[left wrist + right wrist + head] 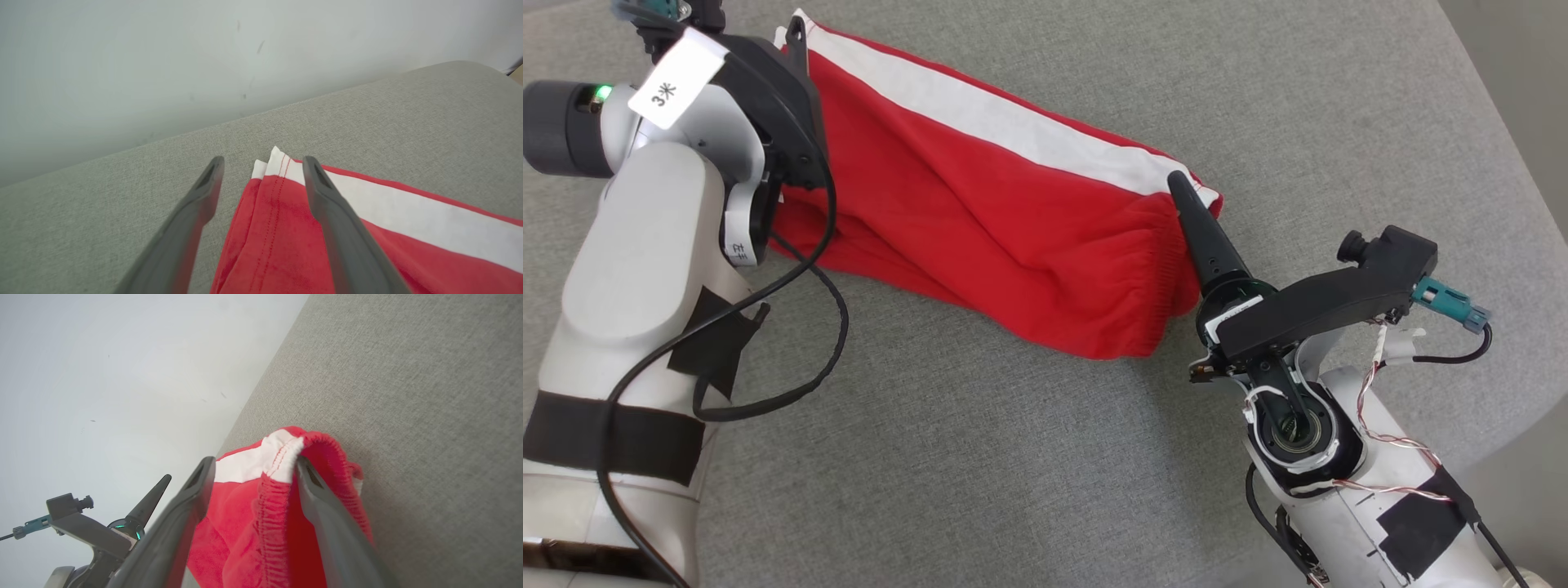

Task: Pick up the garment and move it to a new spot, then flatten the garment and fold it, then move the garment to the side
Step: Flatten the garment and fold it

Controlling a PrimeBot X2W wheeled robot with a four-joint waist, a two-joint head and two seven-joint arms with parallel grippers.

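Note:
The garment (980, 204) is red with a broad white stripe and an elastic waistband, and it lies stretched across the grey cushion (1013, 457). My left gripper (794, 41) is at its far left corner. In the left wrist view the left gripper (263, 163) is open, its fingers straddling the garment's hemmed corner (278, 196). My right gripper (1183, 192) is at the waistband end. In the right wrist view the right gripper (255, 463) is open, and the gathered waistband (282, 457) sits between its fingers and drapes over the right-hand one.
A pale wall (163, 61) rises just behind the cushion's far edge. The cushion's rounded right edge (1511, 155) drops away. A black cable (829, 327) loops from my left arm over the cushion. My left gripper (147, 498) also shows in the right wrist view.

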